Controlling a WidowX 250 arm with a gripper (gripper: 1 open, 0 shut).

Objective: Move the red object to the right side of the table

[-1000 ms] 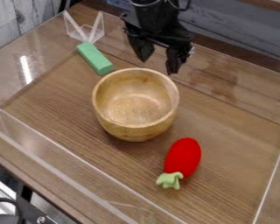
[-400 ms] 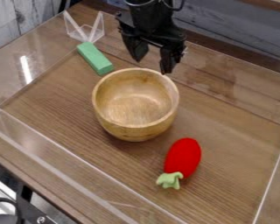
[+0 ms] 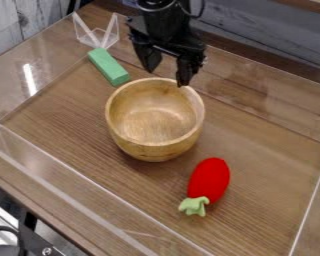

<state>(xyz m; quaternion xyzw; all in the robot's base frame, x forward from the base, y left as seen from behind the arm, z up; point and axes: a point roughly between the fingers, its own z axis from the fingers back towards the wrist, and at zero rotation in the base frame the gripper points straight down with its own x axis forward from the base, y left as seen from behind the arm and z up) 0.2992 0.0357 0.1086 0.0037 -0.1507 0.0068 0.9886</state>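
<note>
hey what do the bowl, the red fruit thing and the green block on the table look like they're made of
The bowl looks like turned wood, pale with a smooth satin finish; grain rings show inside. The red object seems soft, maybe plush or foam: matte red with a pale green leafy end, though hard plastic can't be ruled out. The green block looks like painted wood or plastic, flat-sided and evenly coloured.

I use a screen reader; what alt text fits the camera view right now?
A black robot claw hangs open above the far rim of a wooden bowl on a brown table. A red toy fruit lies in front; a green block sits behind.
</note>
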